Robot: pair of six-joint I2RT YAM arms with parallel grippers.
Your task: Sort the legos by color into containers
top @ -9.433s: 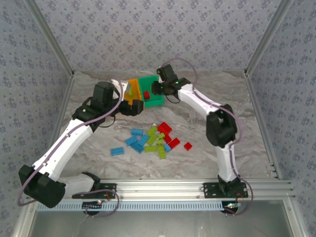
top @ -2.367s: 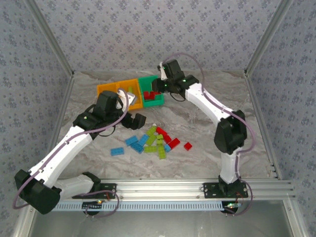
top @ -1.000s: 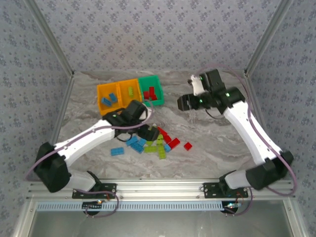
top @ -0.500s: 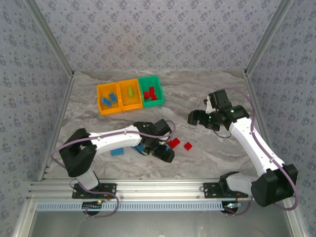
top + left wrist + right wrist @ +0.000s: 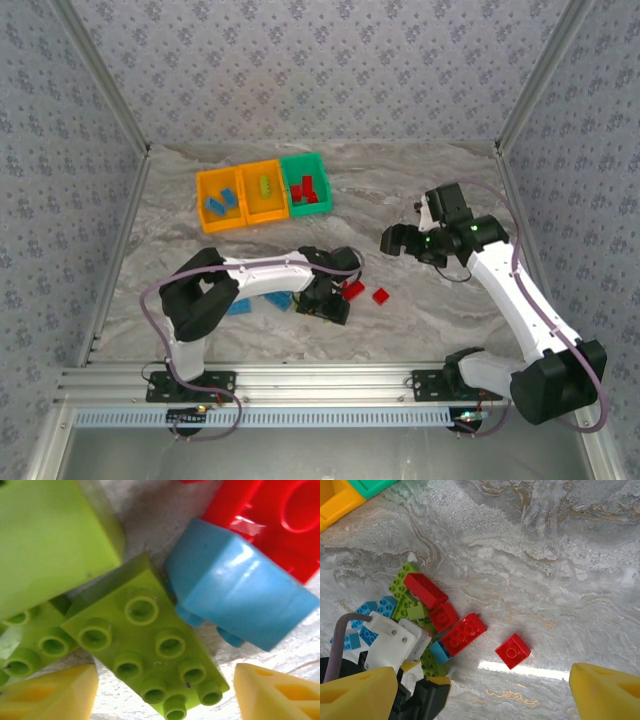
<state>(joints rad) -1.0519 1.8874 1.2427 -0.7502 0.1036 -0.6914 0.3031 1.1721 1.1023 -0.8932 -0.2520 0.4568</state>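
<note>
L gripper [image 5: 330,306] sitting over a lime lego [image 5: 145,660]; R gripper [image 5: 392,240] hanging released.
L fingers [image 5: 50,692] are flanking it in the legos pile [image 5: 437,617] mid-table; can't tell if gripping. R is hovering at 3 o'clock, nothing in its jaws. Containers [image 5: 243,190] at 11 o'clock are holding sorted bricks.

The left arm [image 5: 255,272] and right arm [image 5: 520,290] share white links, black joints, mauve cables, yellow end effector fingers [image 5: 605,690].

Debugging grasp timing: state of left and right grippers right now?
Left gripper: open, fingers either side of a lime green brick, not clamped on it yet.
Right gripper: open, empty.
</note>
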